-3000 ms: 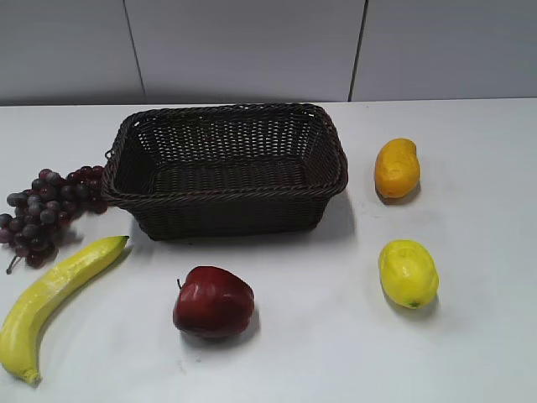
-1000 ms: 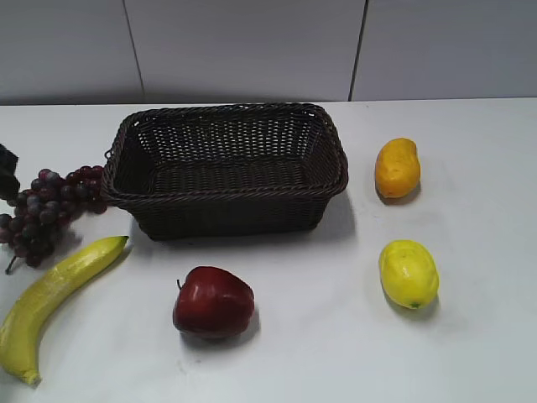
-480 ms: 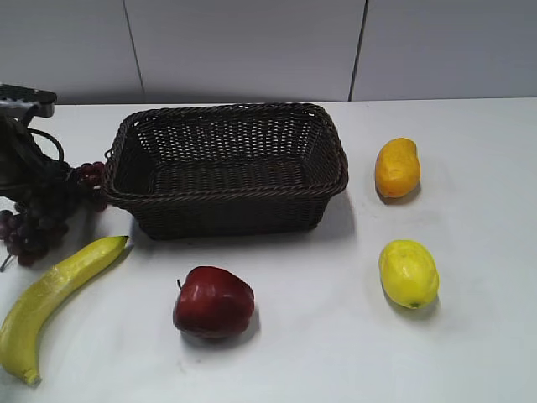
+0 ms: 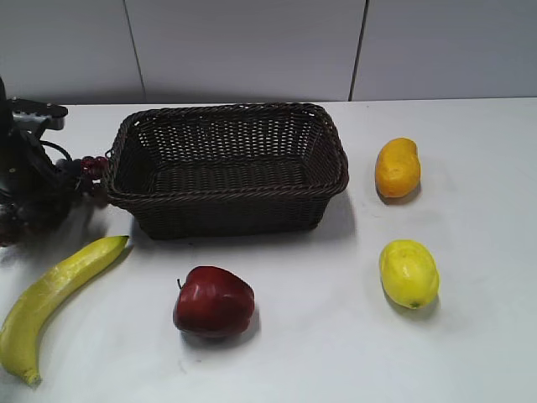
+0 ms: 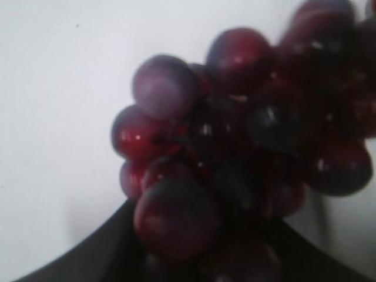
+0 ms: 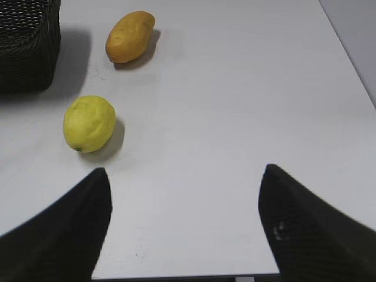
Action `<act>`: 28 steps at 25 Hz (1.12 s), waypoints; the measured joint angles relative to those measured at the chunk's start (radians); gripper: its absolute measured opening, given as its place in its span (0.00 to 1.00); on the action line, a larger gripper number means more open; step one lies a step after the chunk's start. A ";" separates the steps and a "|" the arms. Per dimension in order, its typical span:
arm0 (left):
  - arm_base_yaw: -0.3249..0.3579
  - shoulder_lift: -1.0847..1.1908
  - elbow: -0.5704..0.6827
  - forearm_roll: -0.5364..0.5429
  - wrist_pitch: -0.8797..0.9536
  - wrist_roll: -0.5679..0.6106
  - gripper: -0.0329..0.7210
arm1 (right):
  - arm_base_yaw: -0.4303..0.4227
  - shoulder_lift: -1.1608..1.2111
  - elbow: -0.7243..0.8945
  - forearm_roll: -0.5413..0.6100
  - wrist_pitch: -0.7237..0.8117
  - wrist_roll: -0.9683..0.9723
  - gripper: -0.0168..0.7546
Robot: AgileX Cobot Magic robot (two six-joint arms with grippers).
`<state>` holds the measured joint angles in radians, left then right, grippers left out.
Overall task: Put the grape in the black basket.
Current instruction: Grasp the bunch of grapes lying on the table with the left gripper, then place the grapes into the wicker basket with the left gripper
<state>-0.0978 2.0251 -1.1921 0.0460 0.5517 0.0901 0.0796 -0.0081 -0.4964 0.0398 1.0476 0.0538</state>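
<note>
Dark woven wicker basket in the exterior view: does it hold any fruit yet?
No, the dark woven wicker basket shows only bare weave inside, and the dark purple-red grape bunch sits outside its left wall.

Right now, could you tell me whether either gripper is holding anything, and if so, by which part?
The right gripper is open and empty. The left gripper is down over the grape, and it is closing on the bunch.
</note>
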 joint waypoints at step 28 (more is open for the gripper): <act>-0.204 -0.600 -0.081 -0.039 -0.062 -0.015 0.49 | 0.000 0.000 0.000 0.000 0.000 0.000 0.79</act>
<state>-0.3014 1.4250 -1.2728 0.0075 0.4894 0.0748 0.0796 -0.0081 -0.4964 0.0398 1.0476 0.0538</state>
